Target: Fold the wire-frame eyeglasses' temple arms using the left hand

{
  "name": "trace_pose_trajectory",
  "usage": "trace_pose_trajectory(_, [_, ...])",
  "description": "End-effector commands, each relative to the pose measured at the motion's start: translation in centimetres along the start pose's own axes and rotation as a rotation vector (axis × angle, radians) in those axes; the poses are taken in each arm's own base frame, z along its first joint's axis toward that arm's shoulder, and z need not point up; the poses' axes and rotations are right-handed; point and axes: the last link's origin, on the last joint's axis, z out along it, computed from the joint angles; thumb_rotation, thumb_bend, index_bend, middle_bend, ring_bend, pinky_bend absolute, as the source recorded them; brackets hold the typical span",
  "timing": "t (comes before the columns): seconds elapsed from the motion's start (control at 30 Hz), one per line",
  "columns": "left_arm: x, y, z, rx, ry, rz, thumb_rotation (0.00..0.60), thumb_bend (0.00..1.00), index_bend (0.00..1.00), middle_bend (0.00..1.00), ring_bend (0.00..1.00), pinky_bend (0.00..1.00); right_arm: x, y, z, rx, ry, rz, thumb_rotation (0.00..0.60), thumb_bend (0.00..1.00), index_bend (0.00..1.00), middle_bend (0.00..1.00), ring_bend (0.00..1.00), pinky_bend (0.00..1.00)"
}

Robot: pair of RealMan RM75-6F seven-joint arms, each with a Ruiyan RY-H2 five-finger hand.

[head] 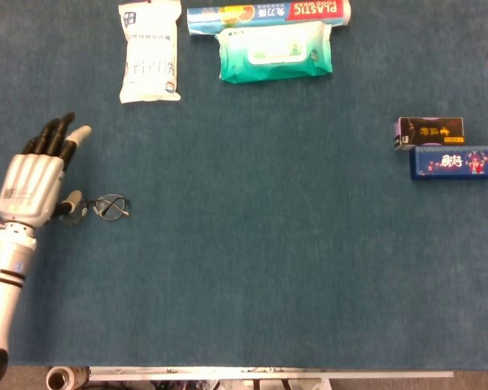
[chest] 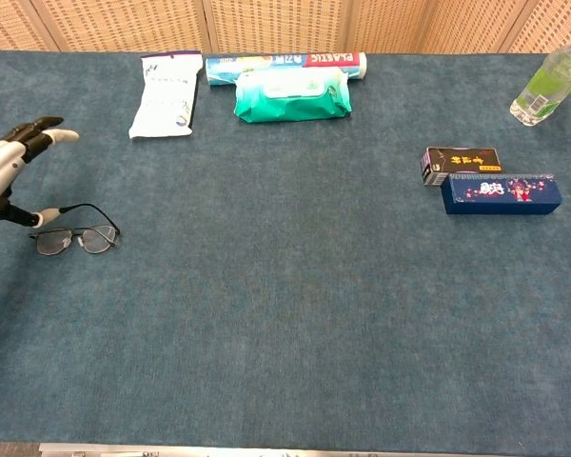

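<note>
The wire-frame eyeglasses (head: pixel 112 206) lie on the blue cloth at the left, lenses facing the near edge. In the chest view the eyeglasses (chest: pixel 76 240) have one temple arm arching behind the lenses. My left hand (head: pixel 32 183) is just to their left with its fingers stretched out and apart, away from the frame. Its thumb (head: pixel 71 197) reaches the frame's left end, and whether it touches cannot be told. In the chest view the left hand (chest: pixel 0 167) sits at the image's left edge, its thumb (chest: pixel 48 217) by the temple arm's end. My right hand is out of sight.
At the back stand a white pouch (head: pixel 150 50), a green wet-wipes pack (head: pixel 275 50) and a plastic-wrap roll (head: pixel 268 14). A black box (head: pixel 429 130) and a blue box (head: pixel 458 161) lie at the right. A bottle (chest: pixel 549 81) stands at the far right.
</note>
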Motion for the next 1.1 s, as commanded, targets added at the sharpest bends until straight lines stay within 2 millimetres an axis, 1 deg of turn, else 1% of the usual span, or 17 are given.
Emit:
trace_pose_trajectory(0.03, [1.8, -0.3, -1.0, 0.017, 0.043, 0.011, 0.600, 0.23, 0.11, 0.00, 0.01, 0.19, 0.0, 0.0, 0.0, 0.001, 0.000, 0.000, 0.600, 0.36, 0.52, 0.43, 0.26, 0.39])
trace_pose_trajectory(0.23, [4.1, 0.4, -1.9, 0.022, 0.077, 0.000, 0.600, 0.23, 0.11, 0.00, 0.01, 0.18, -0.1, -0.1, 0.0, 0.003, -0.004, 0.000, 0.600, 0.36, 0.52, 0.43, 0.26, 0.39])
trace_pose_trajectory(0.33, [5.0, 1.3, -2.4, 0.011, 0.070, -0.037, 0.600, 0.23, 0.12, 0.00, 0.01, 0.19, -0.2, -0.1, 0.0, 0.004, -0.006, -0.001, 0.600, 0.36, 0.52, 0.43, 0.26, 0.39])
trace_pose_trajectory(0.43, [5.6, 2.6, -2.9, -0.014, 0.056, -0.076, 0.600, 0.23, 0.12, 0.00, 0.01, 0.19, -0.2, -0.1, 0.0, 0.004, -0.006, -0.001, 0.600, 0.36, 0.52, 0.43, 0.26, 0.39])
trace_pose_trajectory(0.67, [5.6, 5.8, -3.5, -0.100, 0.045, -0.065, 0.600, 0.23, 0.12, 0.00, 0.01, 0.18, -0.2, -0.1, 0.0, 0.005, -0.007, 0.000, 0.600, 0.36, 0.52, 0.43, 0.26, 0.39])
trace_pose_trajectory(0.87, [5.8, 7.8, -3.5, -0.139, 0.044, -0.062, 0.600, 0.23, 0.12, 0.00, 0.01, 0.19, -0.1, -0.1, 0.0, 0.005, -0.005, 0.002, 0.600, 0.36, 0.52, 0.43, 0.26, 0.39])
trace_pose_trajectory(1.1, [5.6, 9.5, -3.5, -0.182, 0.044, -0.065, 0.600, 0.23, 0.12, 0.00, 0.01, 0.19, -0.1, -0.1, 0.0, 0.006, -0.005, 0.003, 0.600, 0.36, 0.52, 0.43, 0.26, 0.39])
